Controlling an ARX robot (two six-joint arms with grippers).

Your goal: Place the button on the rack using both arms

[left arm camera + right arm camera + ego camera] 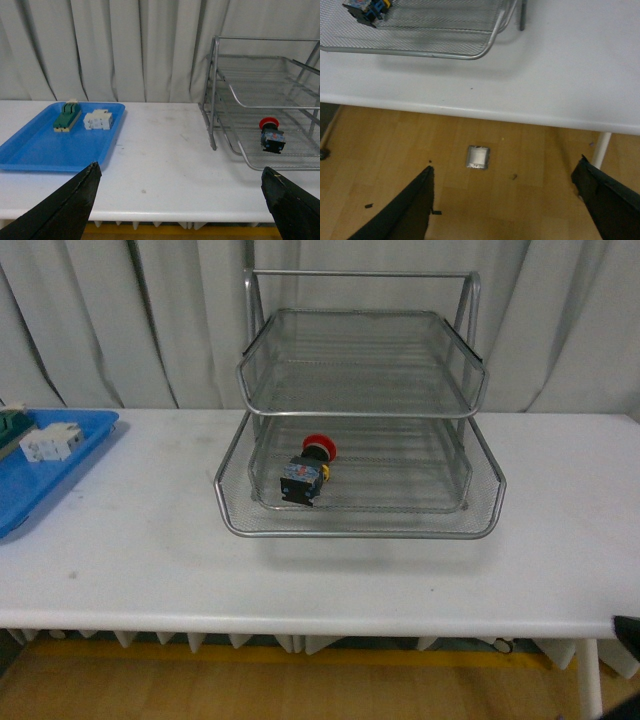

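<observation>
The button (306, 472) lies on its side in the rack's (350, 534) pulled-out middle tier, at about eight o'clock from that tray's middle, red cap toward the back — so the placing looks done. Left tool (180, 167) and right tool (504, 165) both hang spread and empty, back by the counter's (150, 560) near edge — next, I'd judge, close the right tool and push the tray back into the rack.

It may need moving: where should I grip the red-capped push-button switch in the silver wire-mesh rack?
Probably the dark blocky body, across its flat sides: the switch lies on its side, round cap toward the back. The upper tier of the rack is close above, so come from the open front.
</observation>
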